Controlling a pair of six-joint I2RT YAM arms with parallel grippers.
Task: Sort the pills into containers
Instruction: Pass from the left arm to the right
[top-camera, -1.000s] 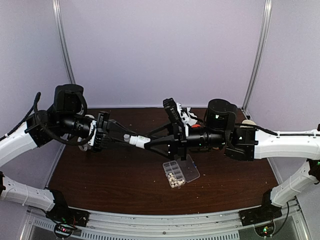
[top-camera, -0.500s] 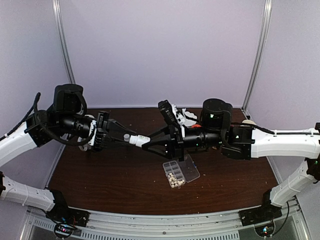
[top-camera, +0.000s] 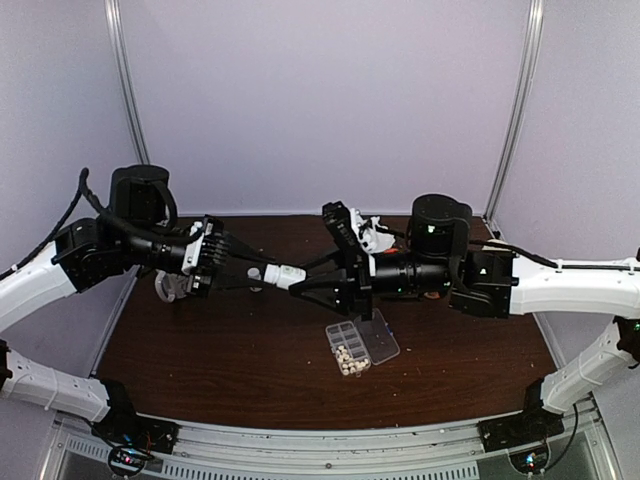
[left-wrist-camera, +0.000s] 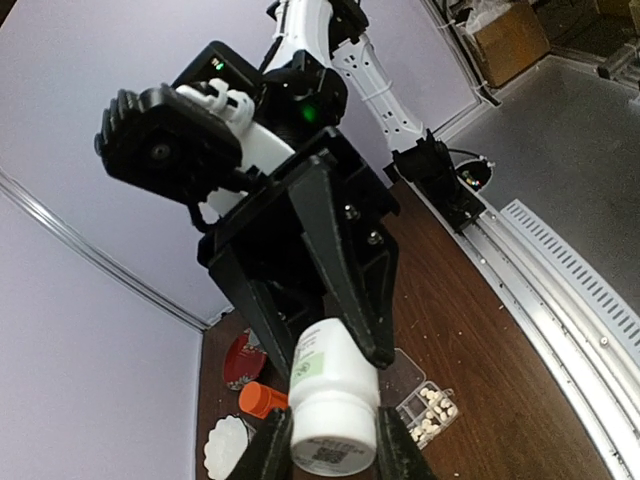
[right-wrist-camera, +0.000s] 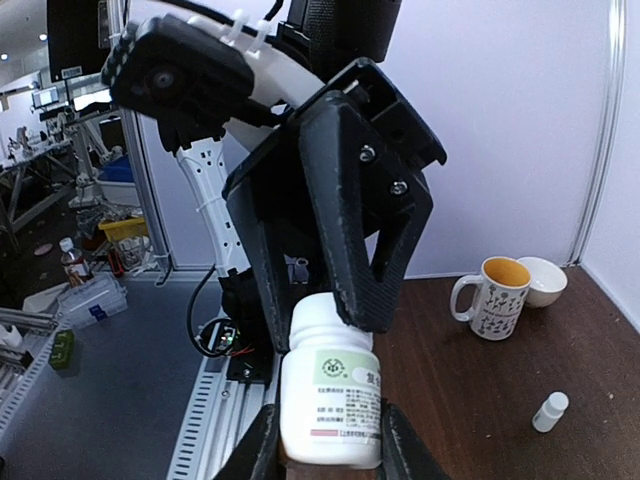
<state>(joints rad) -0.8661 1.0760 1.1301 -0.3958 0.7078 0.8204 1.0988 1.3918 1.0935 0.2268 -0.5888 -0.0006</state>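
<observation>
1. A second ago the right gripper (top-camera: 300, 279) stood wider around the white bottle (top-camera: 283, 274). Now its claw has narrowed, and both pads press the bottle's sides in its own wrist view.
2. The left gripper (top-camera: 258, 273) keeps its narrow clamp on the bottle's other end. Its wrist has turned but barely moved from its place.
3. The bottle hangs in the air between the two claws, over the middle of the table (top-camera: 200, 370). It has shifted only slightly since the earlier frame.
4. The right arm slid toward the left edge half a second ago and has since come back.
5. The organizer box (top-camera: 342, 335) has not moved. It lies flat just right of the table's centre, toward the near edge. Its clear lid (top-camera: 384, 342) is folded open on the right-edge side.
6. The pills (top-camera: 350, 358) sit in the cells at the box's near end, below the raised bottle and apart from it.
7. The table is dark brown wood, with a metal rail (top-camera: 330, 445) along the near edge.
8. A mug (right-wrist-camera: 488, 297) with a yellow inside and a white bowl (right-wrist-camera: 545, 280) stand together by the far left corner. A tiny white bottle (right-wrist-camera: 548, 412) stands upright nearer, well apart from them.
9. An orange-capped bottle (left-wrist-camera: 262, 400) lies on the wood apart from the box.
10. Pale lilac walls (top-camera: 320, 100) with metal uprights close in the far side.
</observation>
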